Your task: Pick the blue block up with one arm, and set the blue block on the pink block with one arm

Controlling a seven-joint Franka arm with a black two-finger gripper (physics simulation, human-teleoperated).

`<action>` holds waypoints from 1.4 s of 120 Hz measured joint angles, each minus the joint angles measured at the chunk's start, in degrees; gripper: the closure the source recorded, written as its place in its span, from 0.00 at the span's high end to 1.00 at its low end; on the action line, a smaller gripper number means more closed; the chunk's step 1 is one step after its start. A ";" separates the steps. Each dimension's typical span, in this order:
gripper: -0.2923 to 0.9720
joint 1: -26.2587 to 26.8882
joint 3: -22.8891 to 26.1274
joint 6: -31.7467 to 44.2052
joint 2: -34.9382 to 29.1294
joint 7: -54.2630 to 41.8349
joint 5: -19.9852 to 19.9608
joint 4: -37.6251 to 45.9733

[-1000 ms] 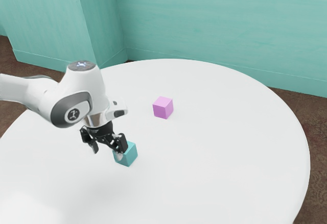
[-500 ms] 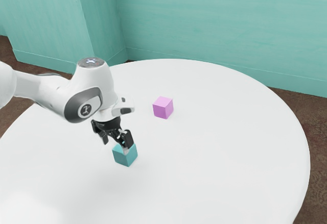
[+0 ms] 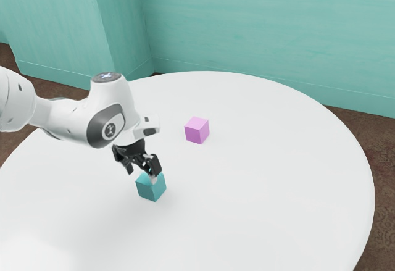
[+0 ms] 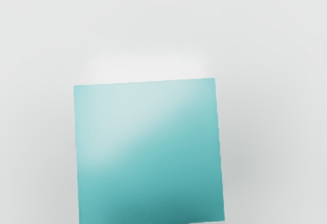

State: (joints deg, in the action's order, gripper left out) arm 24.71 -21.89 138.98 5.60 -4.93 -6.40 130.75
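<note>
**Claw spread above blue block**

The gripper [image 3: 141,171] hangs with fingers apart, holding nothing, just above the blue block [image 3: 150,187] [image 4: 148,150] on the white table [image 3: 278,160]. The pink block [image 3: 197,129] stands apart toward the exterior view's right, with bare tabletop between them and the table edge far off.

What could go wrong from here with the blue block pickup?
1. The end effector sits high over the blue block; closing now may pinch only its top edge and slip.
2. The pink block is about the same size; an off-centre release could tip the blue one off.
</note>
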 joint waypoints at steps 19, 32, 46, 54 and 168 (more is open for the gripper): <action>0.75 -0.07 0.01 0.87 1.93 -4.42 -1.77 -1.08; 0.75 -0.92 0.01 1.26 2.38 -8.11 -2.27 -1.40; 0.75 -0.92 0.12 1.47 4.25 -11.52 -3.83 -2.36; 0.75 -0.91 0.17 1.51 4.80 -13.18 -4.70 -2.86; 0.75 0.01 0.18 1.64 11.35 -20.72 -9.63 -6.01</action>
State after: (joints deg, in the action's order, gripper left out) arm 24.72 -21.71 140.62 16.95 -25.65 -16.03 124.74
